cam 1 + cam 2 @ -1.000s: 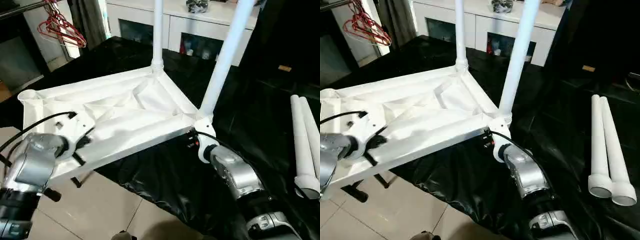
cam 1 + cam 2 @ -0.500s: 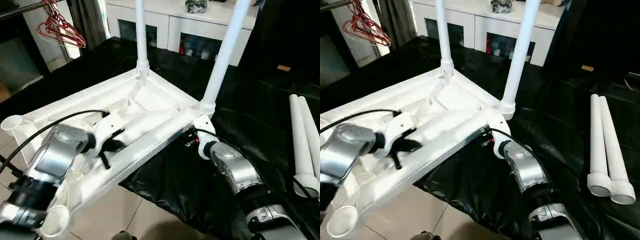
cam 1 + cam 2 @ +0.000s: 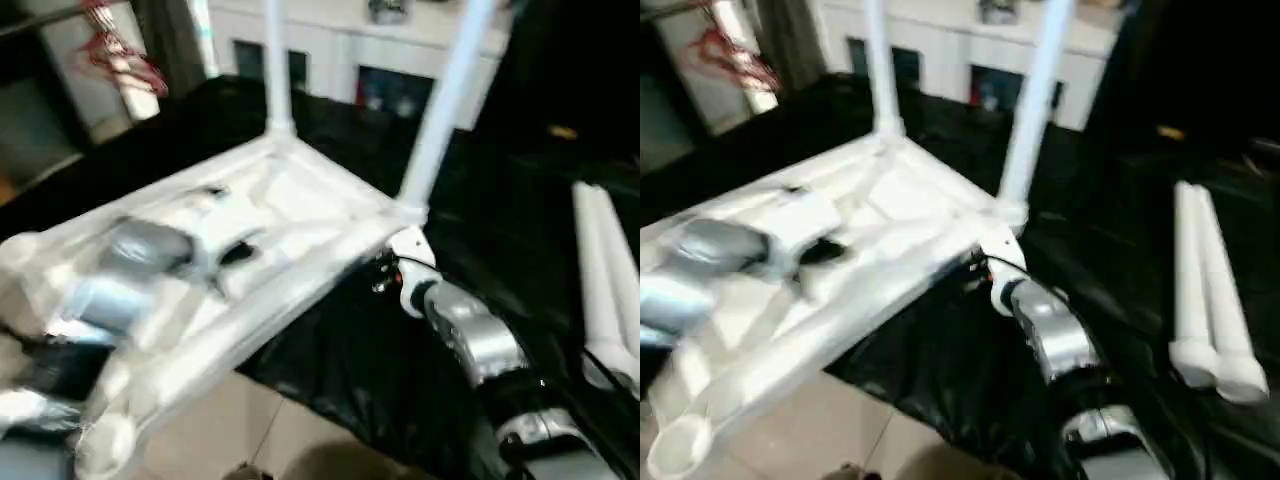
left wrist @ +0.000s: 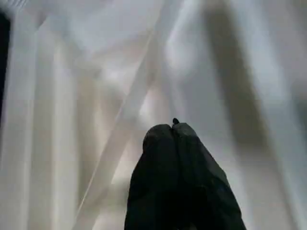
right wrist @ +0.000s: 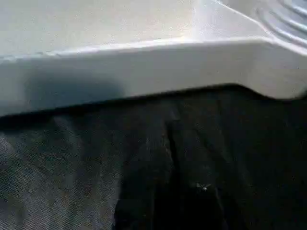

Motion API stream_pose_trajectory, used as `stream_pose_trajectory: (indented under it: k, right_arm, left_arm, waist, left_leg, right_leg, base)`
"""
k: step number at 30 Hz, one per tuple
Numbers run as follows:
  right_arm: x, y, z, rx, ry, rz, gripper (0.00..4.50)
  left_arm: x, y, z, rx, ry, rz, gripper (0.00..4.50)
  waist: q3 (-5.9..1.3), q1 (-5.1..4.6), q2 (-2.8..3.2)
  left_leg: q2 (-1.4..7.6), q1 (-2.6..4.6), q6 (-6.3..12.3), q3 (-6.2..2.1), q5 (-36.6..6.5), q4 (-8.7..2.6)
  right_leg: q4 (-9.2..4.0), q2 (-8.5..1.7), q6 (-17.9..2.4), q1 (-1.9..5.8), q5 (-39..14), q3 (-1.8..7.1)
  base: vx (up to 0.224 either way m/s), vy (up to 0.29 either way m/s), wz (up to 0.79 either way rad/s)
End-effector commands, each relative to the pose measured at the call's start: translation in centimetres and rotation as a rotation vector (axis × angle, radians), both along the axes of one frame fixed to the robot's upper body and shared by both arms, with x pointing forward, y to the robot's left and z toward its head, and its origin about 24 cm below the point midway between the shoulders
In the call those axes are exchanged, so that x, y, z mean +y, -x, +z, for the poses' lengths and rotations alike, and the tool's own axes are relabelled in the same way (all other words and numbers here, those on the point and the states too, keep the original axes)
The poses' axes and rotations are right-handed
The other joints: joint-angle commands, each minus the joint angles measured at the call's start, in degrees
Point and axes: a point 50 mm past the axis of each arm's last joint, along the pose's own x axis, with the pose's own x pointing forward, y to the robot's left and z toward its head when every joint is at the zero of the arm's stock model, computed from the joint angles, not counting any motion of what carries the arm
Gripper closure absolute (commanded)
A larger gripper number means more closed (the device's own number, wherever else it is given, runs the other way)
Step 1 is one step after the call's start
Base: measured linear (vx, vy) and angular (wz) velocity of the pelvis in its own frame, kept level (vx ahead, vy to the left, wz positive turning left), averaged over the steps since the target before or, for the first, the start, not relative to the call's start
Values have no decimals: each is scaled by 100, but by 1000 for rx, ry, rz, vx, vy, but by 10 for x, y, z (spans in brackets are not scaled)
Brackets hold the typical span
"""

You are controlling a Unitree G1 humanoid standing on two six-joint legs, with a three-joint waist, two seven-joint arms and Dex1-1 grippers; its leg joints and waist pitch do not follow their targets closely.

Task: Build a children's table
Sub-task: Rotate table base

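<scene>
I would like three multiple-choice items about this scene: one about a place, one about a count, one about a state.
1. Where do the two loose legs lie?
A. on the black cover, at the robot's right
B. on the floor tiles
C. on the white cabinet

2. How many legs stand fitted in the table top?
A. none
B. two
C. four

3. How is the left gripper?
A. wide open
B. shut
C. holding a hanger

Key: 1 A, they lie side by side on the cover; 2 B, two legs rise from far corners; 3 B, its fingers meet over the ribbed underside.
</scene>
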Motion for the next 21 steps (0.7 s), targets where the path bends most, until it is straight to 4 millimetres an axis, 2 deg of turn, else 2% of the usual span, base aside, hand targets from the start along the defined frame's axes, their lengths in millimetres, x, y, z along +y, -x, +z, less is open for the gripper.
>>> stream_pose_trajectory:
  k: [1,3,4,5,6,8,10,13,17,21]
  right_arm:
    - [3,0,1,-4,4,4,439]
    - [6,0,0,0,2,12,439]
    - [8,0,0,1,1,20,439]
    - [9,0,0,1,0,23,439]
    - [10,0,0,0,0,24,439]
    - [11,-1,0,-1,0,29,439]
    - [12,-2,1,-3,0,32,439]
    - [13,-2,1,-5,-1,44,439]
    - [13,-2,1,-3,1,49,439]
    - [14,-1,0,-1,1,53,439]
  left_arm:
    - [2,6,-1,17,-23,8,450]
    - [10,11,1,13,-47,38,450]
    - [15,15,1,15,-60,64,450]
    - [17,17,0,20,-67,72,450]
    - [19,19,-2,29,-80,79,450]
    - [27,24,-7,54,-125,105,450]
    - [33,26,-11,67,-163,122,450]
    - [54,33,-33,132,-292,182,450]
    - [51,33,-45,162,-272,172,450]
    - [40,30,-62,197,-220,139,450]
  waist:
    - [-401,8,47]
    - [-390,25,89]
    - [-396,39,61]
    - [-390,37,79]
    - [-386,31,30]
    - [-376,36,59]
    - [-383,38,53]
    - [-379,31,43]
    - [-388,46,68]
    - [-404,57,47]
  left_leg:
    - [179,108,-96,-77,-1224,-404]
    - [200,112,-123,-87,-1349,-423]
    - [203,133,-135,-90,-1404,-423]
    - [205,130,-145,-92,-1444,-429]
    - [207,122,-141,-90,-1462,-437]
    - [198,128,-164,-96,-1559,-442]
    - [199,129,-169,-99,-1558,-441]
    - [191,129,-165,-100,-1586,-445]
    - [195,151,-196,-97,-1591,-445]
    - [189,125,-191,-102,-1504,-442]
  right_leg:
    - [-379,-374,-1241,278,-906,272]
    - [-376,-375,-1257,258,-1074,273]
    - [-375,-380,-1250,250,-1141,272]
    - [-375,-379,-1249,244,-1177,273]
    - [-384,-379,-1237,248,-1212,271]
    - [-394,-379,-1170,227,-1375,276]
    - [-396,-380,-1141,231,-1397,279]
    - [-407,-376,-1053,211,-1515,284]
    - [-404,-375,-1095,188,-1387,289]
    - [-378,-385,-1138,232,-1138,286]
  base:
    - [0,0,0]
    - [0,0,0]
    - [0,0,0]
    - [0,0,0]
    - [0,0,0]
    - [0,0,0]
    - [0,0,0]
    - [0,0,0]
    - [0,0,0]
    - [0,0,0]
